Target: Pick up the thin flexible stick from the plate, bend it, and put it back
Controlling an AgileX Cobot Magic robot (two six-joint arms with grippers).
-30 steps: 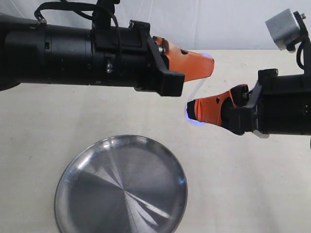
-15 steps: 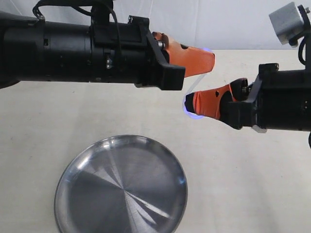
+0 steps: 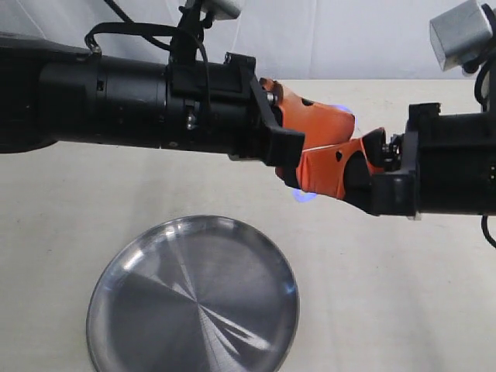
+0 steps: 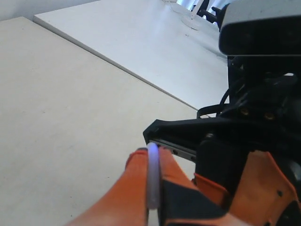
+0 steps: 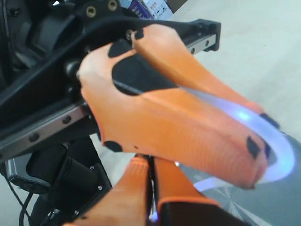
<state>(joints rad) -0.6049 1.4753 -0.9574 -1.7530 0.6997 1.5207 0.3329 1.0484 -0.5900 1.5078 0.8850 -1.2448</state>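
Both grippers hold the thin flexible stick in the air above the table, behind the plate (image 3: 194, 298). My left gripper (image 3: 345, 122) is shut on one end, and the whitish stick (image 4: 153, 176) shows pressed between its orange fingers. The right gripper (image 3: 304, 183) is shut on the other end, where a thin sliver of stick (image 5: 149, 188) sits in its jaws. The two grippers overlap tip past tip. Beyond the left fingers (image 5: 178, 122), the stick curves in a tight bluish arc (image 5: 278, 153). The steel plate holds nothing.
The pale tabletop (image 3: 403, 294) runs under both arms. A white wall rises behind its far edge (image 3: 372, 80). The right arm's grey camera block (image 3: 461, 35) stands at the upper right, and part of the plate (image 5: 268, 209) shows below the right gripper.
The two grippers have closed in on each other, the left going right and the right going left, until they overlap. The stick between them is bent more tightly.
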